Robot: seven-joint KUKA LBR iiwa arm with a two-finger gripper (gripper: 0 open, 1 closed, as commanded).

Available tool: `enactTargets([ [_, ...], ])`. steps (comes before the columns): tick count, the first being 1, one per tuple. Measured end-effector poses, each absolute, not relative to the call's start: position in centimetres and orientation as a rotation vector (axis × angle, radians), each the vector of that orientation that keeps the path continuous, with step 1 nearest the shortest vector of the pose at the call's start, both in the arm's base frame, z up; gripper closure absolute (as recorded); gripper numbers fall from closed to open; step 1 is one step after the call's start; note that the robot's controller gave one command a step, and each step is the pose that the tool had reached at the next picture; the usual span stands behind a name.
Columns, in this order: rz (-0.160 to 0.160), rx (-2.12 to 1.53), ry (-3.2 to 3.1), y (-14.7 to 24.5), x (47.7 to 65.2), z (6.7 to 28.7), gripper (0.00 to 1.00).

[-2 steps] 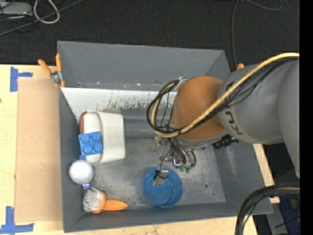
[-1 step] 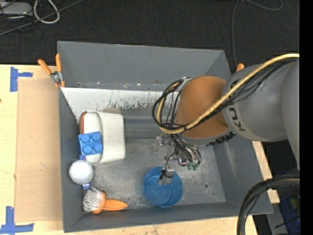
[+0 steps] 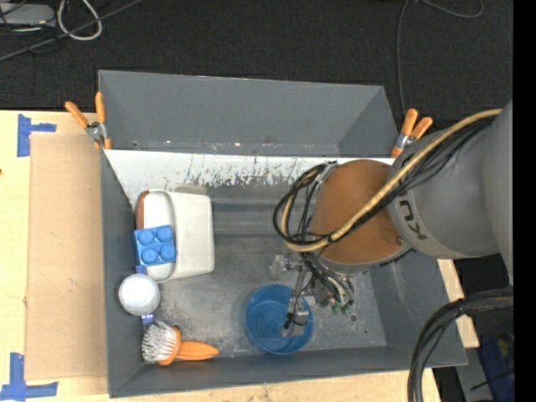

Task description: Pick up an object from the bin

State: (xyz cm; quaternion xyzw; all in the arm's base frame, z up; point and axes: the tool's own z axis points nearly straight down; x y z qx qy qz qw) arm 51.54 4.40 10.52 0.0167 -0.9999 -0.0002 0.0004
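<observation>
The arm (image 3: pixel 469 191) is a thick, rounded grey shell with black lettering (image 3: pixel 410 218). A round orange-brown cover (image 3: pixel 356 212) caps its wrist. Black and yellow cables (image 3: pixel 289 216) loop over it. The gripper (image 3: pixel 295 315) is slim grey metal with green bits.

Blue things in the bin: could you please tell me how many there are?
2. A blue studded brick lies at the left against the white tub; a blue round dish lies front centre beneath the gripper. The arm may hide others.
</observation>
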Motion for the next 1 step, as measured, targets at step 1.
enactTargets([
  [1, -0.002, 0.143, -3.134, 1.67, 49.84, 8.29, 0.00],
])
